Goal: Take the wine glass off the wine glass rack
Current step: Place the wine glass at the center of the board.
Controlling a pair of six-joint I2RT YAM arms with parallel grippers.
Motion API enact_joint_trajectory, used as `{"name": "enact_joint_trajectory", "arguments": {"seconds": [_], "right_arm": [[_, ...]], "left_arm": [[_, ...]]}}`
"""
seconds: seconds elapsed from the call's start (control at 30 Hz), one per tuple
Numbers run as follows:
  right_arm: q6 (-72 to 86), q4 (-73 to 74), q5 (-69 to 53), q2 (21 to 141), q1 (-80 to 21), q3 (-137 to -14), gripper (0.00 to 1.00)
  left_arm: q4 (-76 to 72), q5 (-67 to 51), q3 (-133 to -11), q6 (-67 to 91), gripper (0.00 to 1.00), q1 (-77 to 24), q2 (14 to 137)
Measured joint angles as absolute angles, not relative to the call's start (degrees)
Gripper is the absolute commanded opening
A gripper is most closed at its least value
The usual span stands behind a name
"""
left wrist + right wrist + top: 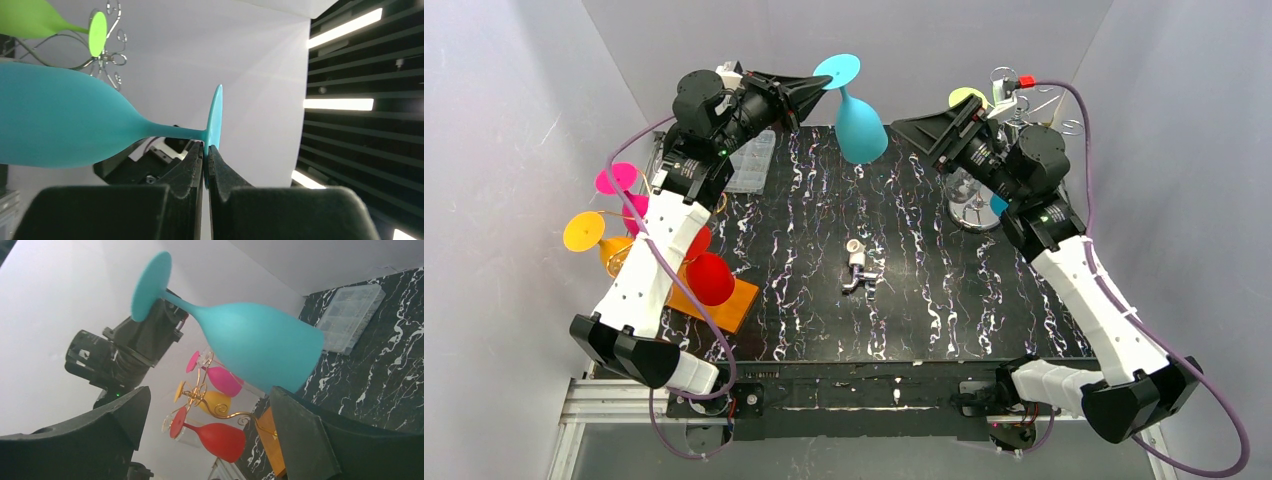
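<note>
Top external view, item one: teal wine glass [861,125], held aloft over the back of the surface [804,310]. It is tilted, foot uppermost and bowl mouth pointing down, clear of both racks.
- Left pincer [817,92]: clamped narrow on the rim of the glass's foot. The left wrist view shows both fingertips [195,155] pressed flat against the disc. The arm rises from the near-left corner, and its wrist is turned toward the centre.
- Right pincer [904,128]: jaws wide and holding nothing, with its tips just beside the bowl and not touching it. The arm reaches up from the near-right corner, and its wrist is turned left to face the glass.
- Silver wine glass rack [1016,100]: back right, carrying a green glass [967,97].
- Gold wine glass rack [624,215]: left edge, carrying a pink glass [619,180], a yellow glass [586,232] and a red glass [710,280].
- Clear compartment box [749,160]: back left, flat on the surface.
- Small metal fitting [857,268]: centre of the surface.
</note>
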State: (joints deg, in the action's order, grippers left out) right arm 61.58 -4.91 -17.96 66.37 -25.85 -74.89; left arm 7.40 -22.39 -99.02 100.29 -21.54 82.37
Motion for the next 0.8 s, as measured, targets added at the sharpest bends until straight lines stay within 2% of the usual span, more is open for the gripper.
{"name": "enact_joint_trajectory", "arguments": {"seconds": [0.8], "right_arm": [[63.09,-25.28,-23.18,69.52,-25.82,-66.48,0.98]], "left_arm": [[-0.62,-21.89,-100.95,115.07,0.00,-21.54,84.01]]}}
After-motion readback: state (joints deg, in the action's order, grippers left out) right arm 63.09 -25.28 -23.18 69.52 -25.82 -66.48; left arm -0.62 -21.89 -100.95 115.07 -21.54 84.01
